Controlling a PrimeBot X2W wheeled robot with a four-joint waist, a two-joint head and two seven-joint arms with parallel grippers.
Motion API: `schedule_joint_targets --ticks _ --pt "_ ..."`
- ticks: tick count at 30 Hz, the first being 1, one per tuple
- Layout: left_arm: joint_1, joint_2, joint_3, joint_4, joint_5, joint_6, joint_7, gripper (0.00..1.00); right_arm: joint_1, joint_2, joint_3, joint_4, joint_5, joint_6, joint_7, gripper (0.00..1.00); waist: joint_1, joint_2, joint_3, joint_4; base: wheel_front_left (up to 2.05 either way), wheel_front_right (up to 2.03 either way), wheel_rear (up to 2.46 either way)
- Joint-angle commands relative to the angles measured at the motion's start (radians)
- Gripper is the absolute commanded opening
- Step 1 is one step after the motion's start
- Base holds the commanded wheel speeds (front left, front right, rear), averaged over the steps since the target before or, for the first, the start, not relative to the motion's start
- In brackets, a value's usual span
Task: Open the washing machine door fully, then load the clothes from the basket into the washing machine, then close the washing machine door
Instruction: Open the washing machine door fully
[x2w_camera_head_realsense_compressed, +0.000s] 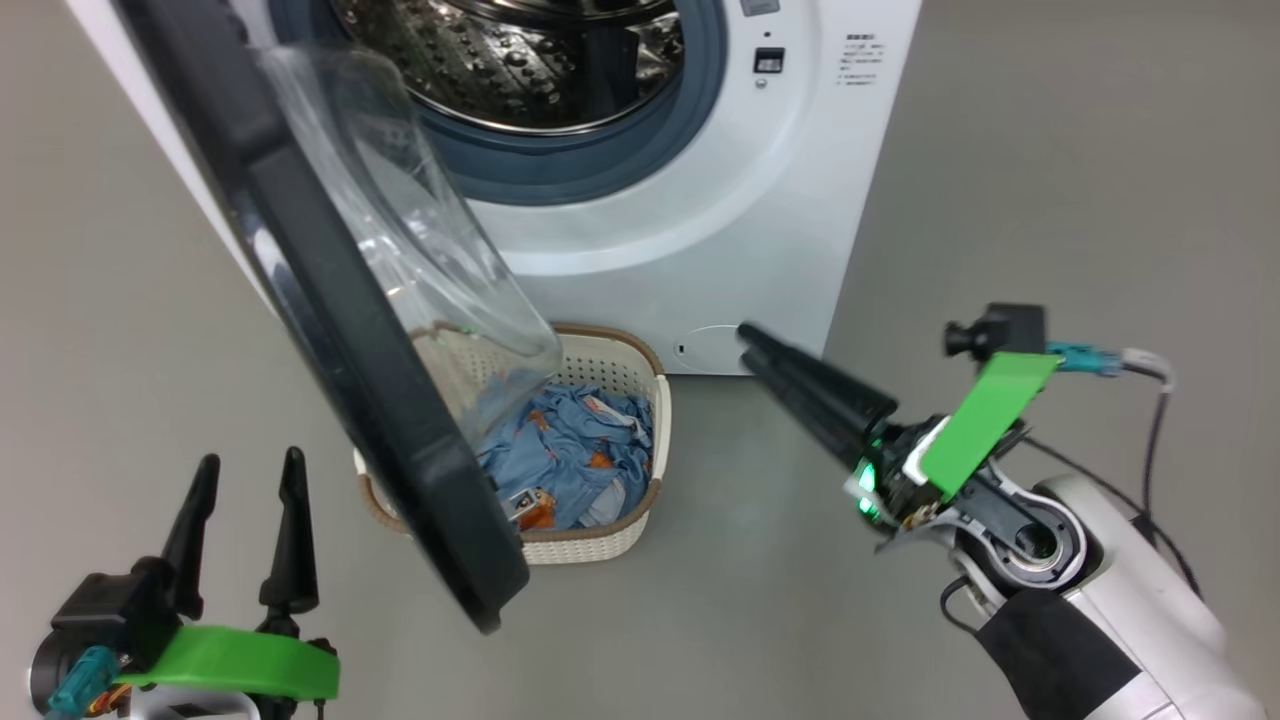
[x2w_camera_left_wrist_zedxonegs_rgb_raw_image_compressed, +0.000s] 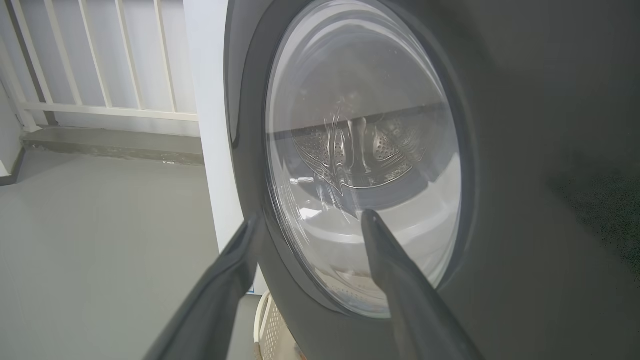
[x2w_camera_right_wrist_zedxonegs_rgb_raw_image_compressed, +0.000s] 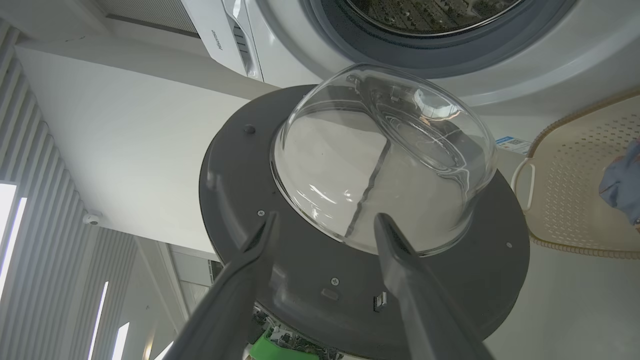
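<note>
The washing machine (x2w_camera_head_realsense_compressed: 700, 200) stands at the top with its steel drum (x2w_camera_head_realsense_compressed: 520, 60) exposed. Its black door (x2w_camera_head_realsense_compressed: 330, 330) is swung out toward me, the clear glass bowl (x2w_camera_head_realsense_compressed: 420, 230) bulging over the basket (x2w_camera_head_realsense_compressed: 610, 365). Light blue clothes (x2w_camera_head_realsense_compressed: 575, 450) lie in the basket, partly hidden behind the door. My left gripper (x2w_camera_head_realsense_compressed: 245, 480) is open at the lower left, facing the door's outer face (x2w_camera_left_wrist_zedxonegs_rgb_raw_image_compressed: 525, 150). My right gripper (x2w_camera_head_realsense_compressed: 748, 345) hangs right of the basket. It is open with nothing between its fingers (x2w_camera_right_wrist_zedxonegs_rgb_raw_image_compressed: 326, 220), and it points at the door's inner side (x2w_camera_right_wrist_zedxonegs_rgb_raw_image_compressed: 440, 280).
Grey floor surrounds the machine on both sides. A small round flap (x2w_camera_head_realsense_compressed: 710, 350) sits low on the machine front, close to my right fingertips. A white railing (x2w_camera_left_wrist_zedxonegs_rgb_raw_image_compressed: 100, 60) runs behind the machine in the left wrist view.
</note>
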Motion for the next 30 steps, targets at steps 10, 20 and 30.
schedule_joint_targets --ticks 10,20,30 --pt "-0.016 0.011 0.039 -0.033 0.017 -0.002 -0.006 1.00 -0.009 0.015 -0.062 -0.071 -0.184 0.003 -0.197 1.00 0.0000 0.0000 0.007 -0.016 0.00 0.00 0.00" --pt "-0.016 0.008 0.042 -0.040 0.017 -0.002 -0.006 1.00 -0.037 -0.024 -0.036 -0.076 -0.426 0.003 -0.426 1.00 0.0000 0.0000 0.009 -0.016 0.00 0.00 0.00" --pt "-0.012 0.004 0.050 -0.044 0.019 -0.002 -0.006 1.00 -0.066 -0.076 0.018 0.020 -0.669 0.003 -0.603 1.00 0.0000 0.0000 0.003 -0.025 0.00 0.00 0.00"
